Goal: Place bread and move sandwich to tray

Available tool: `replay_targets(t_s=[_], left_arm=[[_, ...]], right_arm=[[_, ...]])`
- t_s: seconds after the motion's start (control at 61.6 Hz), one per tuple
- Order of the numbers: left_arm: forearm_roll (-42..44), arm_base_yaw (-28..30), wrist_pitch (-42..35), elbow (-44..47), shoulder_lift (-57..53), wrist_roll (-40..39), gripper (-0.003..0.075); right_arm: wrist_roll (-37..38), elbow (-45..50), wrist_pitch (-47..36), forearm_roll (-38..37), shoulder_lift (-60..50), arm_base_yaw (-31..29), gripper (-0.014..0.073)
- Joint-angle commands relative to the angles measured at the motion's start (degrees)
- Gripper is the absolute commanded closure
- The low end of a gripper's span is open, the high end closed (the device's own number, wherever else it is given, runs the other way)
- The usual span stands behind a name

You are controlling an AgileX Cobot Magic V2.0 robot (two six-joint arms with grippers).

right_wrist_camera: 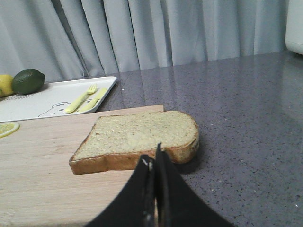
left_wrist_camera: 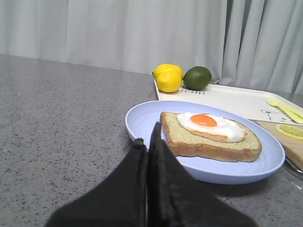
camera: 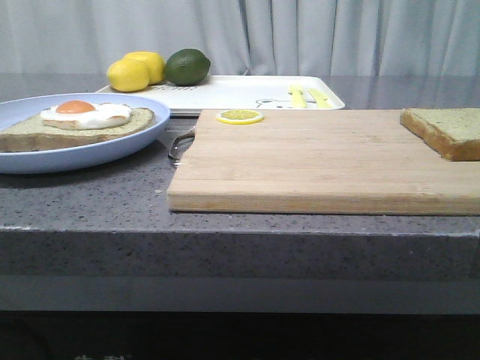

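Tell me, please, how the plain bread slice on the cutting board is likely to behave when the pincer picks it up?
The bread looks thick and holds its shape where one corner overhangs the cutting board, so it is probably fairly stiff. It looks porous, so likely light and not slippery. Being flat, it should not roll.

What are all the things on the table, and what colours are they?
Round pale-blue plate: one, left on the grey table.
Tan bread slice with a fried egg: one, egg white with orange yolk, on the plate.
Thick plain bread slice: one, pale greenish-tan with brown crust, on the board's right far corner, partly overhanging.
Wooden cutting board: one, light brown, centre-right.
Lemon slice: one, yellow, on the board's far edge.
White rectangular tray: one, bear print, behind the board.
Lemons: two, yellow, tray's left end.
Avocado: one, dark green, beside the lemons.
Fork and knife: two, pale yellow, on the tray.
Left gripper: black, shut, near the plate.
Right gripper: black, shut, near the plain slice.
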Motion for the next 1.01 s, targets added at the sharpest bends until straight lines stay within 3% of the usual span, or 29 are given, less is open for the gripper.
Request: replay_targets(t_s=[0.0,0.617,0.812,0.991], left_arm=[[-0.48,0.19,-4.75,0.15,-1.29,-0.16,0.0741],[-0.48,0.19,-4.86,0.15,-1.29,-0.16,0.0741],[-0.48,0.19,-8.23,0.03,-1.29,-0.16,0.0741],[-0.51,0.19,-6.91,-4.29,-1.17,-0.16,0.0741]], right_arm=[[-0.47,-0.17,-4.85,0.06,-1.1,-0.2,0.0663],[-0.47,-0.17,-6.7,0.06,-1.1,-0.2,0.0663],[-0.47,-0.17,-8.75,0.01,-1.1,-0.2,0.0663],[-0.47,-3.18,-10.2,0.01,-1.1,-0.2,0.0663]])
